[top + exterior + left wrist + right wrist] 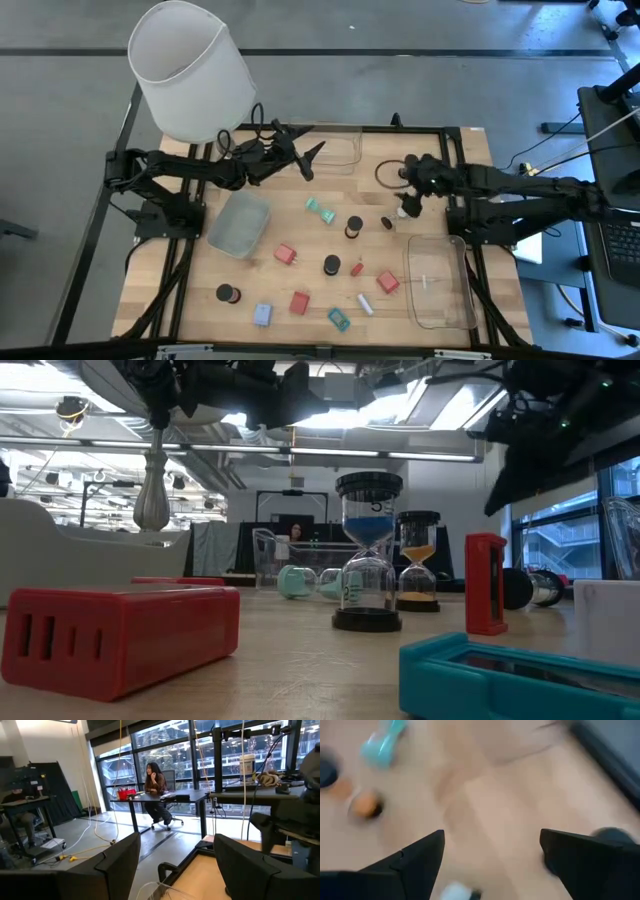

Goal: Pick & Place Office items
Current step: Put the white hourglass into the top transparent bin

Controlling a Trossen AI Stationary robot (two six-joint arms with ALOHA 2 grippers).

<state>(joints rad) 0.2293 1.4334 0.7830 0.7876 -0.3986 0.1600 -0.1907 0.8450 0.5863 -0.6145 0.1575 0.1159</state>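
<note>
Wooden table (240, 275), office items scattered | my right gripper (405, 205) open, empty, above them to pick | left gripper (312, 152) open, waiting.

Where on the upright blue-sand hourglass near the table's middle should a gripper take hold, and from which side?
Probably from straight above, closing around the round dark top cap of the blue-sand hourglass. It stands upright, so the cap is its highest part and is open from above. Turn the fingers so that neither comes down on the upright red block close beside it.

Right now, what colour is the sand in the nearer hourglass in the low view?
Blue sand in the hourglass, clearest in the low view.
</note>
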